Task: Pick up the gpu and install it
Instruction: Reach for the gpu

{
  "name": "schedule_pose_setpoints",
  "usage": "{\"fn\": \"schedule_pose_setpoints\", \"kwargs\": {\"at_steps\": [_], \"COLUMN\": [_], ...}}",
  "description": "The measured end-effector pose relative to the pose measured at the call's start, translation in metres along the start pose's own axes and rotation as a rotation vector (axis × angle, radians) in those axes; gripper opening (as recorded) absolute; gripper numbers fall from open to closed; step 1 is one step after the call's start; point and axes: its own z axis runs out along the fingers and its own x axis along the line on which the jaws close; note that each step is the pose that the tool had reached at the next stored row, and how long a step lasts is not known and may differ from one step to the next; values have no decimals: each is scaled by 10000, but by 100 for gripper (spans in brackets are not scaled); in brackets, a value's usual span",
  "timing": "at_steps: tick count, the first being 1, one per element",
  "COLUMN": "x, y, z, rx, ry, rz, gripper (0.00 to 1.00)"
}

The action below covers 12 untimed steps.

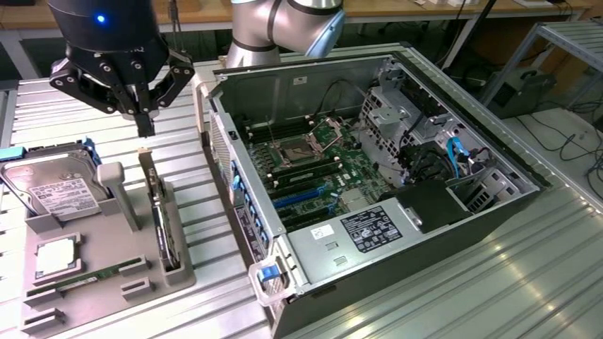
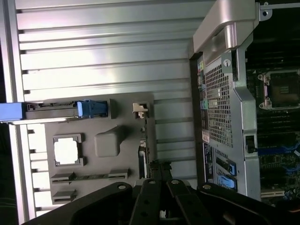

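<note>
Ribbed metal table (image 1: 527, 282) carries a grey tray (image 1: 106, 244) and an open computer case (image 1: 301, 78). The pincer (image 1: 144, 131) is closed on nothing, poised just above the gpu (image 1: 162, 212), which stands on edge in the tray beside the case wall. A hard drive (image 1: 52, 187) sits nearby; its white label is unreadable.

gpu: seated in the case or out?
Out. The gpu stands on edge in the gray tray beside the open case; the shut gripper hangs just above it, holding nothing.
</note>
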Motion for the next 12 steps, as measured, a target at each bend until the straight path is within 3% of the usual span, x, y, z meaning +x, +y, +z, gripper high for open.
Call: {"fn": "schedule_pose_setpoints", "kwargs": {"at_steps": [12], "x": [121], "y": [-40], "z": [-4], "rx": [0], "ry": [-1], "rz": [-1], "gripper": [11]}}
